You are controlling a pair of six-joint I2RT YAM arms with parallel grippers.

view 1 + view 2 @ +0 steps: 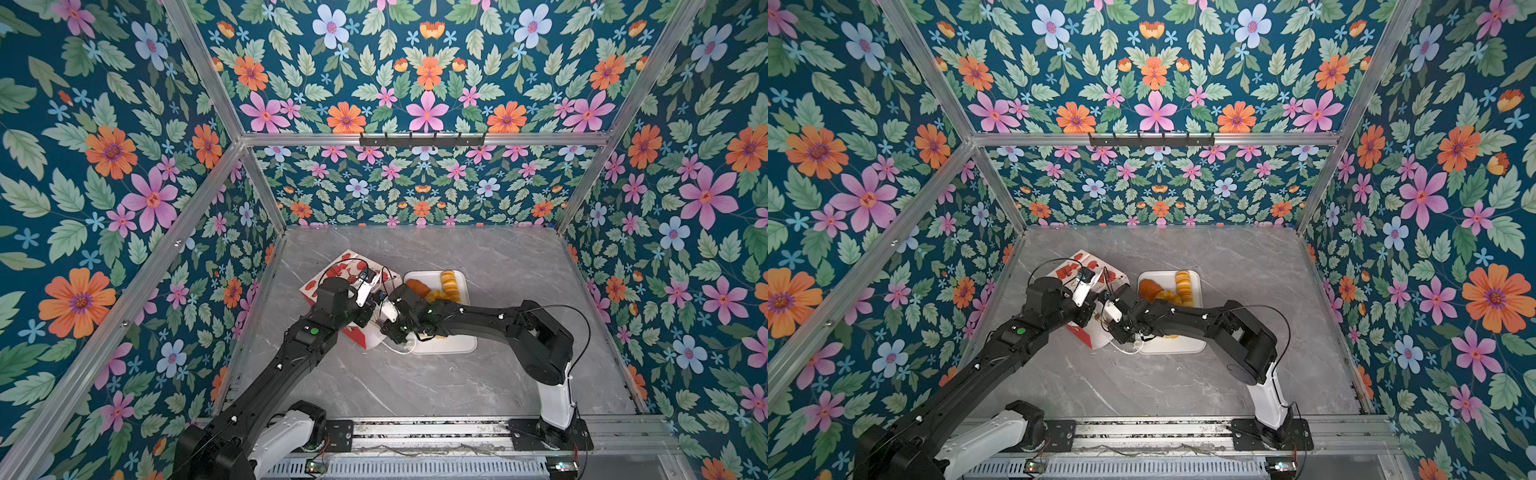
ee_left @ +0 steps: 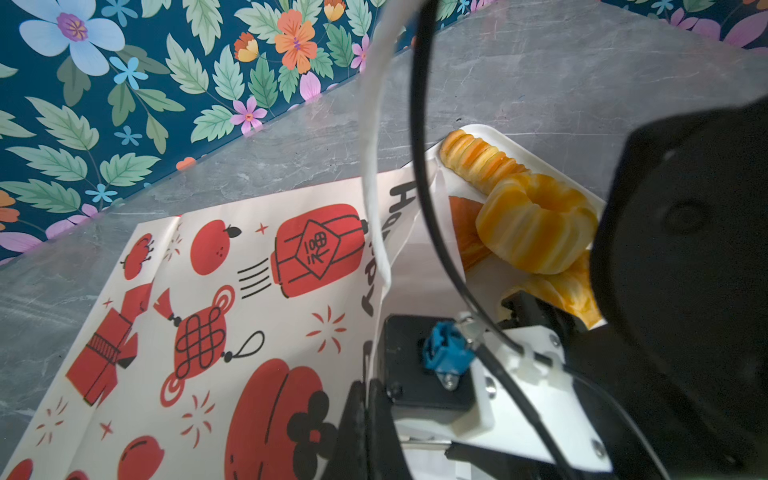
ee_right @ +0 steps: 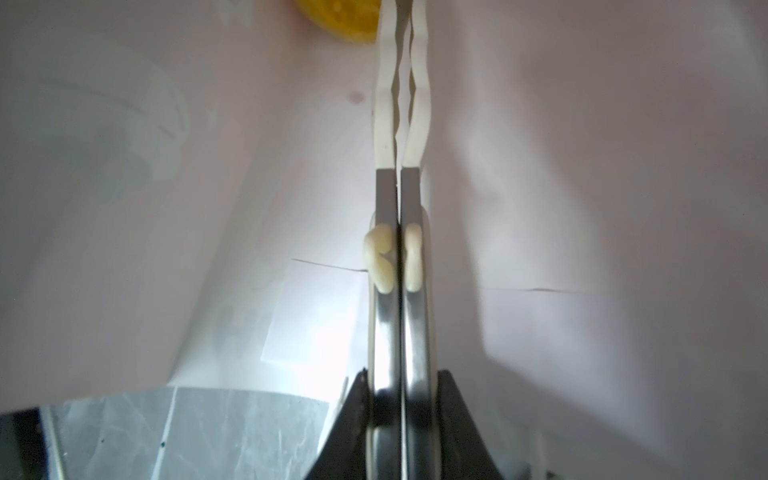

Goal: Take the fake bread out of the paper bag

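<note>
Paper bag (image 1: 338, 266) lies on its side left of the table (image 1: 519, 270) centre. Its bottom points to the far-left corner and its mouth faces right, just beside the white tray (image 1: 457, 345).

Four bread pieces sit on the tray: ridged roll (image 1: 451, 284), brown bun (image 1: 417, 286), ring (image 2: 536, 224), and an orange piece (image 2: 573, 299) half hidden by the right arm.

One bread piece is left. It shows as a yellow lump (image 3: 340, 20) deep in the bag in the right wrist view, just beside the tong tips, not between them.

Right hand (image 3: 401, 16) is inside the bag and clenched. Its fingers hold tongs, pressed together with nothing visible between them. Looks like a miss, though the very tips run out of frame.

Left hand (image 2: 365, 390) is clenched at the bag mouth. It seems to pinch the upper paper lip, which keeps the mouth lifted for the other arm.

Handling, my read:
- The bread is light, glossy and rounded, so likely slippery and prone to squirting out of a tip pinch.
- Its stiffness can't be told from the pictures.
- Take it across the narrow width with the fingers well past the middle.
- The bag is thin paper. It will buckle and slide on the smooth table, and pushing the piece just drives it deeper.
- Next, reopen the right hand, shift toward the lump, straddle it, then close.
- Keep the lip held while doing that.
</note>
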